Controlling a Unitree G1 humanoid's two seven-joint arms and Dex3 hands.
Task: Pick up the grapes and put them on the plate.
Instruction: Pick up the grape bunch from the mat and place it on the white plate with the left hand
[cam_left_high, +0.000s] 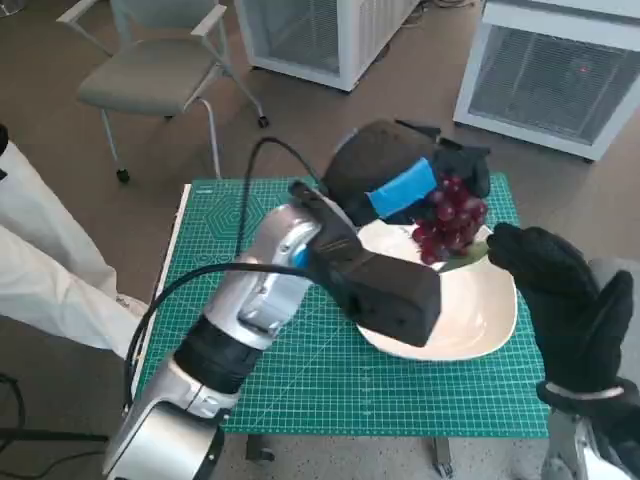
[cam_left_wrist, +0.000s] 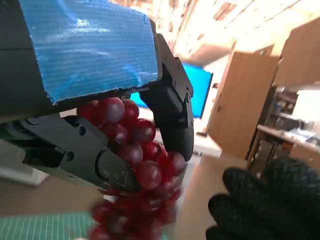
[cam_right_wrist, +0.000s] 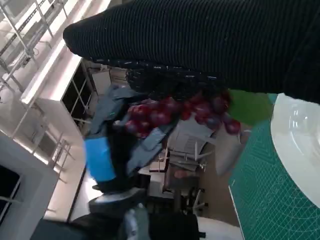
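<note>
Carrying step: left hand (cam_left_high: 405, 190) clamped around the grapes (cam_left_high: 450, 225), bunch hanging over the far edge of the plate (cam_left_high: 490, 320). Right hand (cam_left_high: 560, 290) beside the plate, grip impossible to tell. Next, probably: lower toward the plate's middle, then loosen the fingers.

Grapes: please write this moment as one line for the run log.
left robot hand: holds grapes | grapes: above far rim of plate, not yet released | right robot hand: near plate, holding nothing
</note>
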